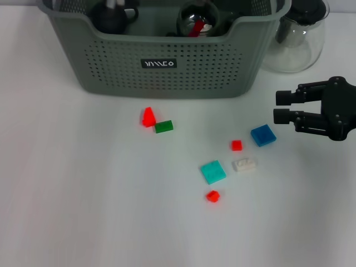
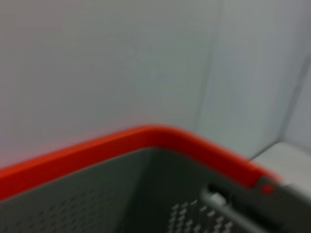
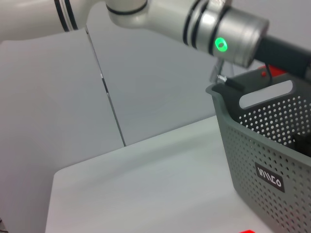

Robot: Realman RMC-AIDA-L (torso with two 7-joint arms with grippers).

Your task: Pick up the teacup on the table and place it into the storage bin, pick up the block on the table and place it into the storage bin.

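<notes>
White table point(image 1: 67, 194); storage bin point(image 1: 111, 67) label perhaps "VIVCO"; right hand point(image 1: 280, 107) spread, empty

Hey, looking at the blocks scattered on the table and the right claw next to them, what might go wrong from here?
1. The blue block nearest the right claw lies flat and thin, so the fingers may slip off it.
2. The small red block and white block sit close by; a reach could knock them.
3. The glass pitcher stands beside the storage bin, so the arm's path to the bin might clip it.
</notes>
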